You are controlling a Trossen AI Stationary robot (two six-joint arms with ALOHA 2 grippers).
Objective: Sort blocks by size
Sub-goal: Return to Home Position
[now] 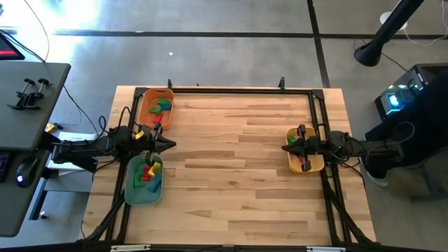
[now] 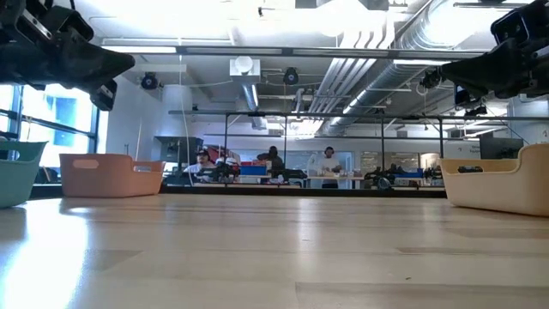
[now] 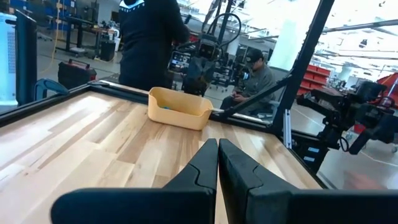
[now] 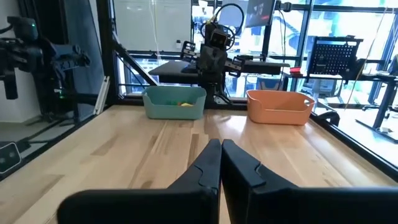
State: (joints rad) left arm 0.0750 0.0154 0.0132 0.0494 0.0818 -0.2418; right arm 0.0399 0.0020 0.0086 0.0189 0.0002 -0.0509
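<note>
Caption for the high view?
Blocks sit in the orange tray, teal tray and yellow tray; left pincer and right pincer shut at opposite sides.

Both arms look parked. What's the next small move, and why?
Likely just park both arms at home and stop; no further pick seems needed. The left gripper and right gripper are shut with nothing between them. The blocks that show all lie inside the orange tray, the teal tray and the yellow tray. None shows on the table.

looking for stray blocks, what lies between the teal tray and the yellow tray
Only bare tabletop, as the high view shows, from the teal tray to the yellow tray.
</note>
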